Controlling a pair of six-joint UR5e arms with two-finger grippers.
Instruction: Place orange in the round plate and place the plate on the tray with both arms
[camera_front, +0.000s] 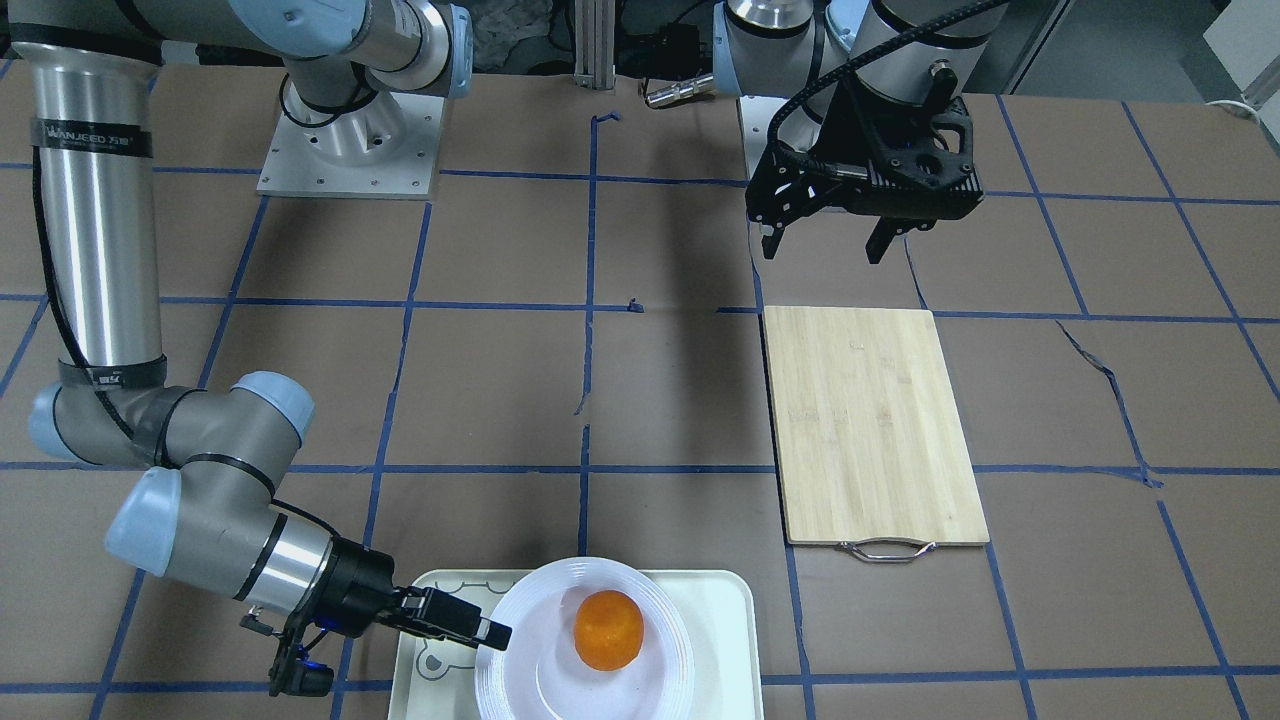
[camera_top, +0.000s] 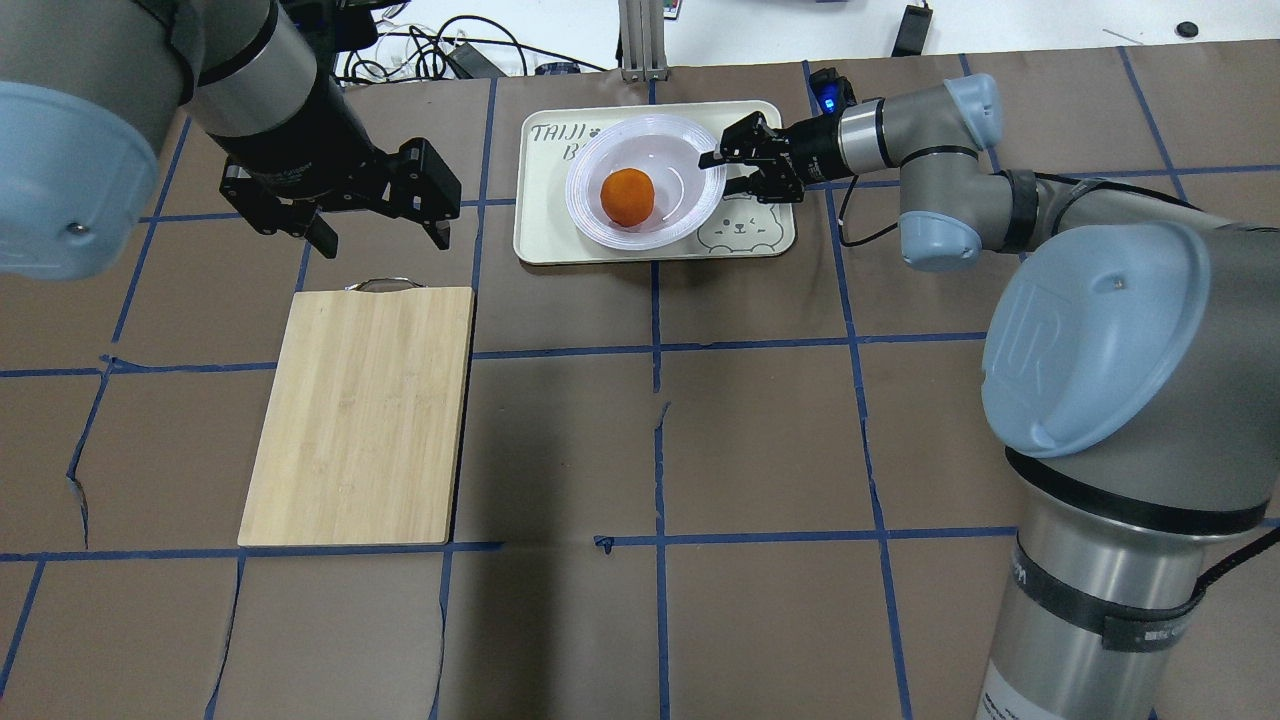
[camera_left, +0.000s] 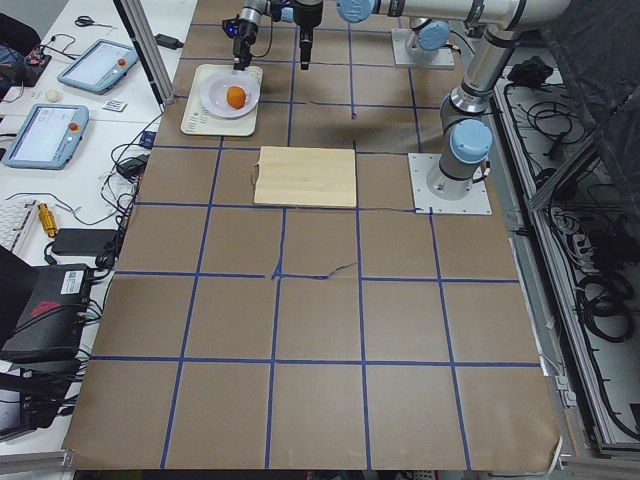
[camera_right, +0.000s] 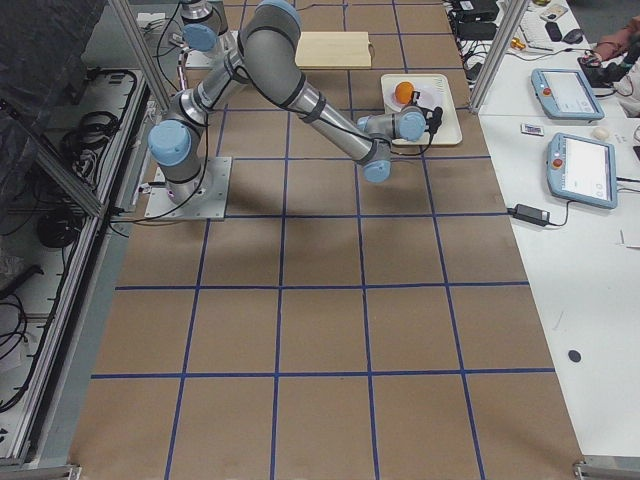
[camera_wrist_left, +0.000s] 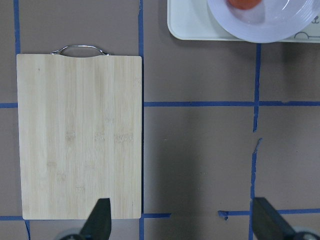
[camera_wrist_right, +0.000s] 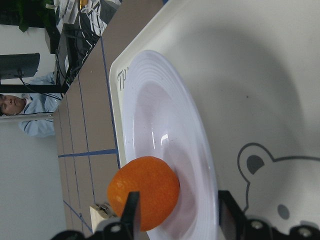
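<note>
Right end effector (camera_wrist_right: 177, 205) stood released astride the rim of the round plate (camera_top: 588, 170), one finger over it and the other apparently beneath. The orange (camera_top: 628, 197) sat in the plate's well, with the plate resting on the tray (camera_top: 545, 235). A level, straight retreat looked wisest, lest the lower finger tip the plate. Across the counter (camera_top: 760, 440), the left end effector (camera_top: 383, 242) hung spread and empty near the bamboo board (camera_top: 360, 410).
</note>
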